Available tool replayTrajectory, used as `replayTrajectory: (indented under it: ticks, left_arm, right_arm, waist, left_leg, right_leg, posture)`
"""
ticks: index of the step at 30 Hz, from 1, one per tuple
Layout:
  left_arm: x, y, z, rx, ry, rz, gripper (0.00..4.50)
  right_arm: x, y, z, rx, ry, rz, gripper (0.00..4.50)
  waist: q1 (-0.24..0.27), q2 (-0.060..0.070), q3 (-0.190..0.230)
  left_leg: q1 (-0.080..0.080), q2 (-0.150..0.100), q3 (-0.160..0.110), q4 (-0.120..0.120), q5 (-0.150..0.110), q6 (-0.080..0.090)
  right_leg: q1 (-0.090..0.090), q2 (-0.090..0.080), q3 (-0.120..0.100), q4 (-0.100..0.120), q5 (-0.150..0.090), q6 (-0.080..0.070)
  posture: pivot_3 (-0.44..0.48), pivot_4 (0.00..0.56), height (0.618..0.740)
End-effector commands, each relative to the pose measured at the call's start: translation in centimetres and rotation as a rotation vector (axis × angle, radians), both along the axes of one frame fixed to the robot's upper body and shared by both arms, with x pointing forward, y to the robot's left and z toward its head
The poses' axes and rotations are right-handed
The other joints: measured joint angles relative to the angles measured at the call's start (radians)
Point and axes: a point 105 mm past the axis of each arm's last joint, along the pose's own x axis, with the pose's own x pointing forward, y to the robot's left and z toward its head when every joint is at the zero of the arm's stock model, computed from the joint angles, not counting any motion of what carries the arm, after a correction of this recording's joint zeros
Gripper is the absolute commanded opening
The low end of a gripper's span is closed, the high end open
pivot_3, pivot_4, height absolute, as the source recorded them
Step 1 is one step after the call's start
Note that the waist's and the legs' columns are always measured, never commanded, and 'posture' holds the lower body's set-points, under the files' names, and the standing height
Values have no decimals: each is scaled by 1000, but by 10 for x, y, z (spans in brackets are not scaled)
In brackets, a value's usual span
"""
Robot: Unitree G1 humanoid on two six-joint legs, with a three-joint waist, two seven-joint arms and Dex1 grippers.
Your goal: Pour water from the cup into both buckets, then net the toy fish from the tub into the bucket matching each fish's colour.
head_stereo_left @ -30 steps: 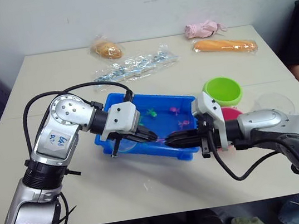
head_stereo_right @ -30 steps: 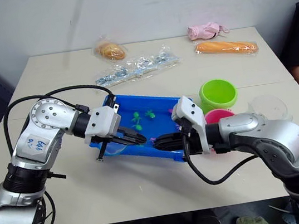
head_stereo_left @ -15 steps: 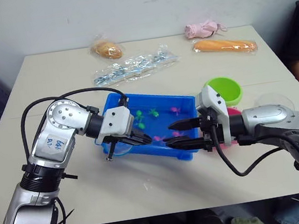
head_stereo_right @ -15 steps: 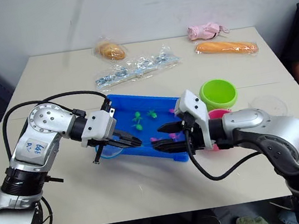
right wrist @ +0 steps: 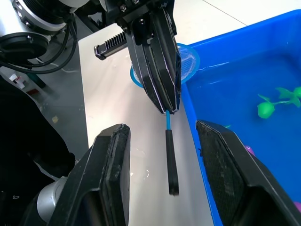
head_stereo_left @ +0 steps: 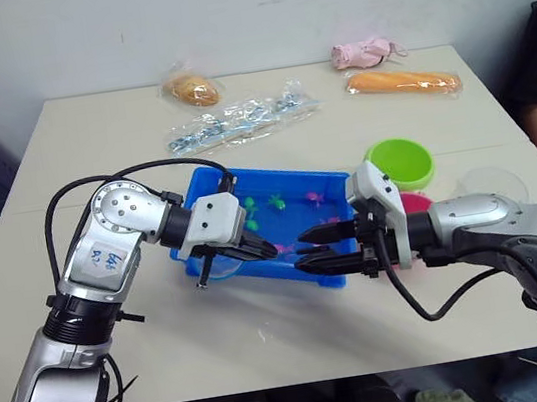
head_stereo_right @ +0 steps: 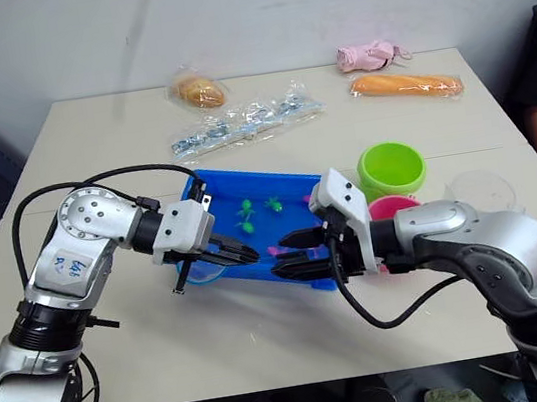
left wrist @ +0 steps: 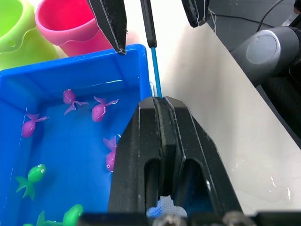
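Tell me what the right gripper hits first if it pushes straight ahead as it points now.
Probably the net's handle, which sits between its open fingers; behind it the left gripper, shut on the net. Depth is uncertain.

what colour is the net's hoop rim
Blue; the net shows best in the right wrist view, held by the left gripper.

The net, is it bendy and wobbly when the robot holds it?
Probably a bit. The net has a thin handle pinched by the shut left gripper, so it may wobble. Its fine mesh looks floppy and light. The hoop likely keeps its round shape.
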Motion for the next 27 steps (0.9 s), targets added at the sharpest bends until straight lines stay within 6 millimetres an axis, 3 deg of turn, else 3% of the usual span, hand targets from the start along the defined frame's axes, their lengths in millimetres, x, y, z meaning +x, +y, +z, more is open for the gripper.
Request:
replayTrajectory:
  ticks: [1,3,6,11,16,20,22,25,27]
  left_arm:
    - [-2,-4,4,0,-29,-21,0]
    - [-3,-5,4,-5,-27,-23,0]
    - [-3,-5,5,-5,-28,-25,0]
    - [-7,-5,7,-30,39,-30,0]
    - [-8,5,31,-185,91,22,1814]
    - [2,31,63,-351,128,145,3554]
    - [11,54,75,-432,111,261,4446]
    - [19,86,76,-516,107,405,4446]
    - [18,105,57,-515,118,475,4446]
  right_arm:
    - [-5,5,5,3,-27,31,2160]
    - [-6,5,5,3,-26,33,1571]
    - [-6,5,5,5,-24,36,131]
    - [-7,5,5,1,-34,42,52]
    - [-7,1,9,9,-75,40,0]
    - [-3,-10,13,-22,-117,2,0]
    - [-2,-23,18,-40,-144,-29,0]
    - [3,-42,23,-96,-216,-87,0]
    - [15,-58,29,-163,-326,-159,0]
  waist:
    - [0,0,0]
    - [1,0,0]
    - [0,0,0]
    - [0,0,0]
    - [-1,0,0]
    - [-2,0,0]
    - [-2,0,0]
    - [-2,0,0]
    - [-2,0,0]
  left_leg:
    - [0,0,0,0,0,0]
    - [0,0,0,0,0,0]
    - [0,0,0,0,0,0]
    - [0,0,0,0,0,0]
    - [0,0,-1,0,0,0]
    - [0,1,-5,0,0,0]
    - [0,1,-5,1,0,0]
    - [1,0,-5,0,0,0]
    - [1,0,-5,0,0,0]
  right_leg:
    - [0,0,0,0,0,0]
    - [0,0,0,0,0,0]
    - [0,0,0,0,0,0]
    - [0,0,0,0,0,0]
    - [0,0,0,0,0,0]
    - [0,0,0,1,0,0]
    - [0,0,0,1,0,0]
    - [0,0,1,1,0,0]
    - [0,0,1,1,0,0]
  posture:
    - [0,150,740]
    - [0,150,740]
    - [0,150,740]
    - [0,150,740]
    - [0,150,740]
    - [0,150,740]
    - [0,150,740]
    - [0,150,740]
    - [0,150,740]
